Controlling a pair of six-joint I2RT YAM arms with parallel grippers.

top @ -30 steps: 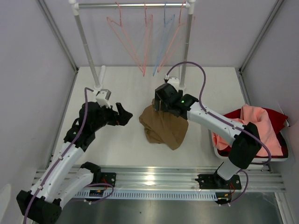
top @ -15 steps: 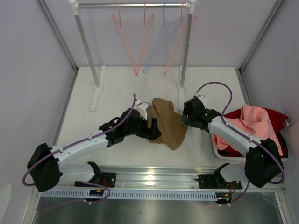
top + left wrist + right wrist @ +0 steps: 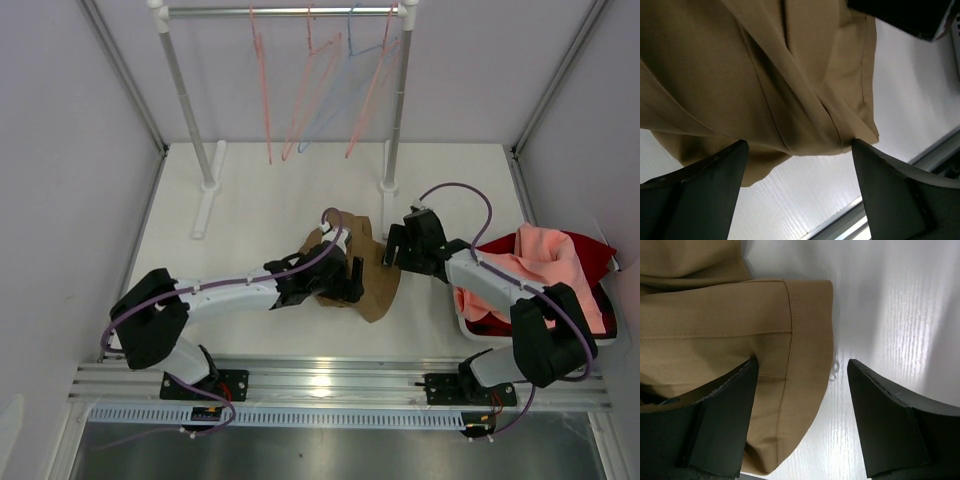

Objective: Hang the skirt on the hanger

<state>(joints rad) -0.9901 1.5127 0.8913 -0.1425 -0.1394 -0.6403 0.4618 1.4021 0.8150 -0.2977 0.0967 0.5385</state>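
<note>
The tan-brown skirt (image 3: 372,283) lies crumpled on the white table in the middle of the top view. My left gripper (image 3: 347,287) sits low over its near-left part, jaws open. In the left wrist view the pleated skirt (image 3: 765,75) fills the area above the left gripper (image 3: 799,145), with bare table between the fingers. My right gripper (image 3: 393,250) is at the skirt's right edge, open. The skirt's hem (image 3: 790,340) lies between its spread fingers (image 3: 725,415), unclamped. Salmon-pink hangers (image 3: 265,100) hang from the rail at the back.
A light blue hanger (image 3: 335,105) hangs among the pink ones. The rack's two posts (image 3: 398,100) stand on feet at the back of the table. A white basket (image 3: 470,325) at the right holds salmon-pink cloth (image 3: 545,270) and dark red cloth (image 3: 600,250).
My left arm has swung from the left side over to the skirt. My right gripper has moved down to the skirt's right edge. The hangers have swung.
</note>
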